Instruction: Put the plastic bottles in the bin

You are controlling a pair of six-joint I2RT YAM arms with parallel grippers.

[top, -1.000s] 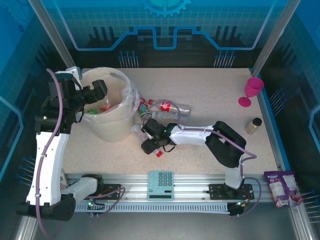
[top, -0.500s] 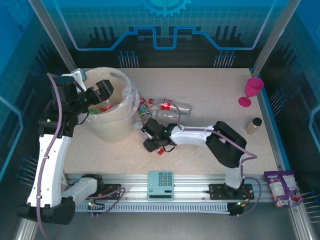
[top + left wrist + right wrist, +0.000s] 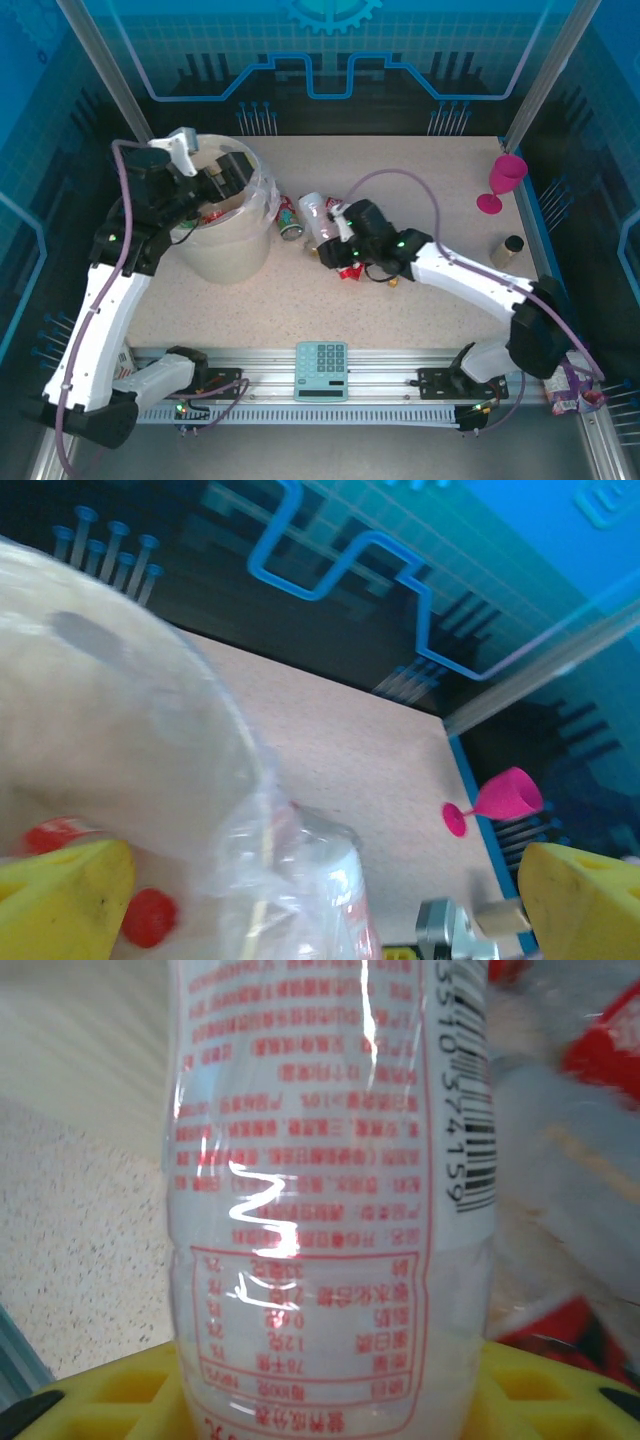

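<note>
My right gripper [image 3: 330, 238] is shut on a clear plastic bottle [image 3: 313, 210] with a red-printed label, just right of the bin [image 3: 222, 262]. In the right wrist view this bottle [image 3: 310, 1210] stands close between my yellow fingers [image 3: 95, 1395]. Another bottle [image 3: 291, 218] lies by the bin's side, and red-capped pieces [image 3: 350, 271] lie under my right arm. My left gripper [image 3: 228, 175] hangs open over the bin's mouth. In the left wrist view the bin's bagged rim [image 3: 190, 730] shows, with red caps [image 3: 150, 917] inside and a bottle [image 3: 345, 880] beyond it.
A pink goblet [image 3: 503, 180] stands at the far right edge, with a small dark-capped jar [image 3: 507, 250] nearer. A teal calculator [image 3: 321, 370] lies on the front rail and a purple packet [image 3: 562, 375] sits off the right corner.
My right gripper shut on the bottle, and the arm swung it up and to the right, away from the bin's near side. My left gripper, still open, moved right over the bin.
</note>
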